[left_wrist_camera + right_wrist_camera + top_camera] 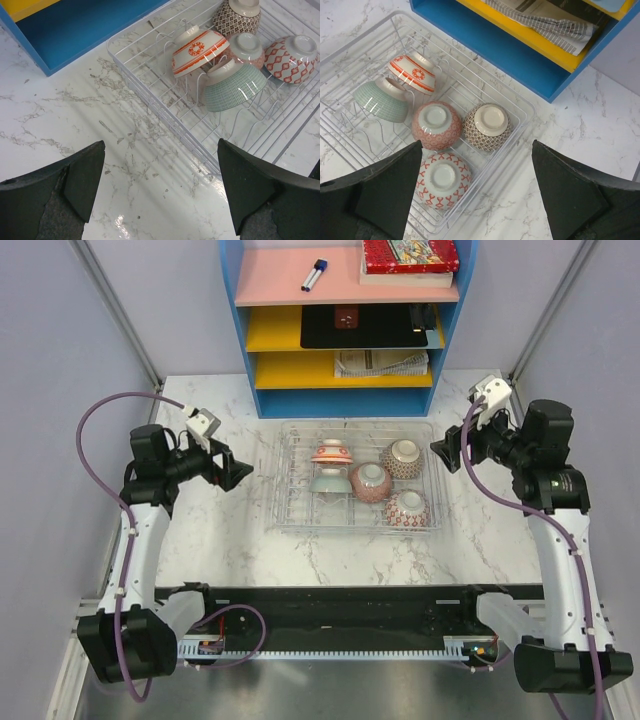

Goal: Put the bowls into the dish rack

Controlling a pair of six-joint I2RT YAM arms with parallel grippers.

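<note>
In the dish rack [288,502], five glazed bowls [370,481] look slick and breakable; pinch a rim. Left pincer [240,472] at nine o'clock, right pincer [442,453] at three, both gape empty.

The left wrist view's top edge cuts off the brown-patterned bowl [236,17], and the dish rack [150,92] runs off to the right. From the right wrist, one jaw of the right gripper [476,150] covers part of the rack's near edge — the newspaper [545,22] print is too small to read.
</note>
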